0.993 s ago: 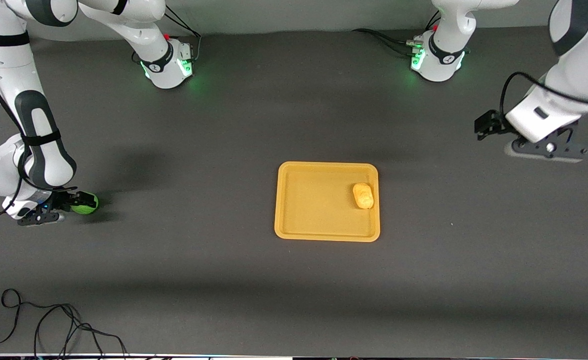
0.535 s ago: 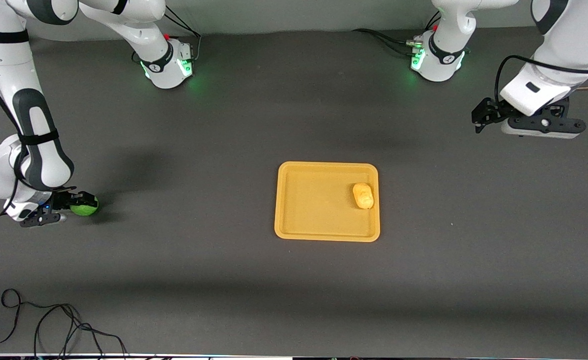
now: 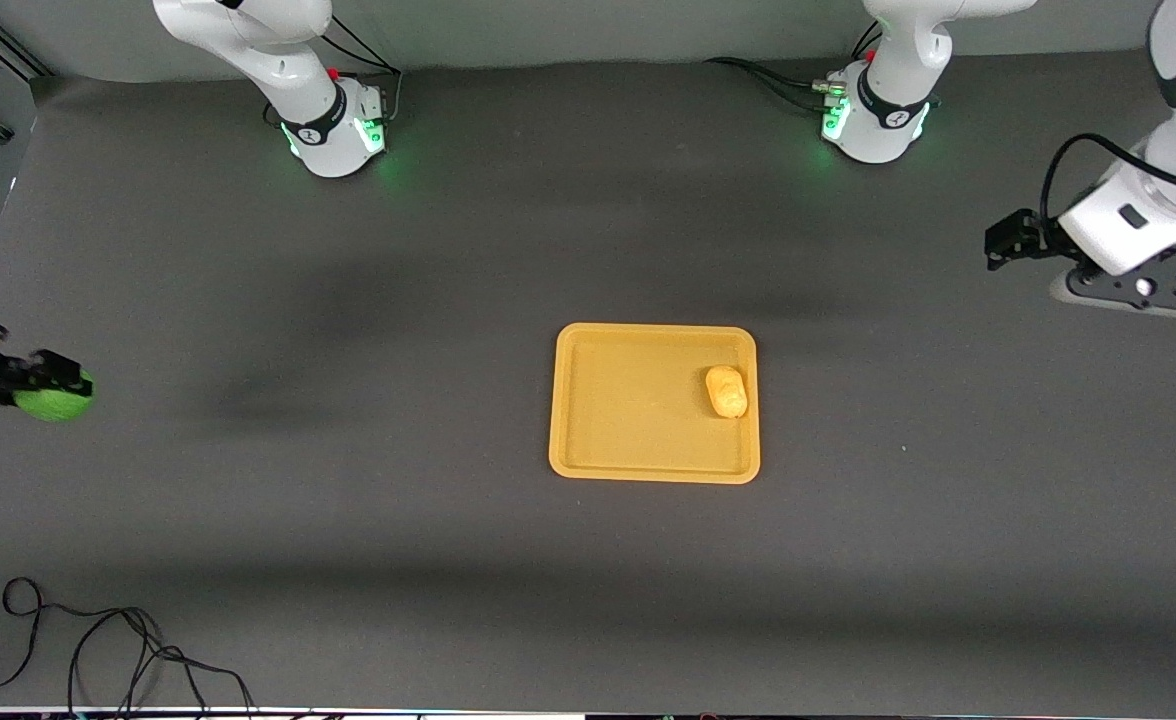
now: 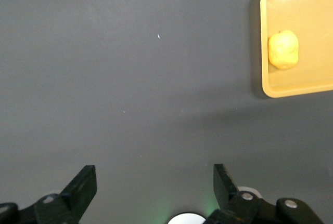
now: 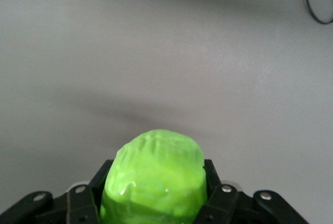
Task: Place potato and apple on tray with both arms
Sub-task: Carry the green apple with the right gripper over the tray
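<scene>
At the right arm's end of the table you see the right gripper (image 3: 33, 385) clamped on the apple (image 3: 53, 398), held over bare table. Mid-table, the tray (image 3: 628, 420) holds the potato (image 3: 726, 391) against its rim toward the left arm's end. Your left gripper (image 3: 1008, 240) hangs wide apart, holding nothing
</scene>
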Robot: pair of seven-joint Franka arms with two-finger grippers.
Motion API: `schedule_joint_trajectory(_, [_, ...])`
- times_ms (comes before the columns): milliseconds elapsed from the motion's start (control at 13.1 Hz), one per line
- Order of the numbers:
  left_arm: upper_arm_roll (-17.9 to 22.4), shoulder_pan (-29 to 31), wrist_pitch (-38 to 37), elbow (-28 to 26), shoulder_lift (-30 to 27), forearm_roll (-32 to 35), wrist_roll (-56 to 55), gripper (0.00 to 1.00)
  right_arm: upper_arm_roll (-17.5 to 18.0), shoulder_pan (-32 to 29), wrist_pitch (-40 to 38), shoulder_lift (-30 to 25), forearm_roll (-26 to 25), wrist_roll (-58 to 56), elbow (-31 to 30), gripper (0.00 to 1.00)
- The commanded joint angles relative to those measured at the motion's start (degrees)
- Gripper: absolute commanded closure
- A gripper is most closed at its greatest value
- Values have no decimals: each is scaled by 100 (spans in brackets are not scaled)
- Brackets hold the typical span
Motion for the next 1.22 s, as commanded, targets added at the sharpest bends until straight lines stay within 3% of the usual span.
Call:
schedule_joint_trajectory(0, [-19,35,-273,502,293,-88,103,0,-38,681,-845,114,-271,1047,776,61])
schedule_joint_trajectory(229, [7,44,-404,467,-39,-351,85,0,-29,1735,-1085,140,-263,2391,1190,61])
schedule_joint_trajectory(458, [16,44,-422,484,-541,-343,93,0,-12,3088,-1103,429,-175,4462,1594,61])
schedule_joint_trajectory(764, [60,35,-308,458,-367,-316,85,0,94,4549,-1085,1824,351,7338,3032,61])
schedule_joint_trajectory(993, [69,44,-300,301,-349,-316,102,0,584,4930,-700,2721,440,8703,3861,61])
schedule_joint_trajectory(1146, [78,61,-168,160,-357,-325,103,0,893,4938,-51,3161,379,9083,3907,61])
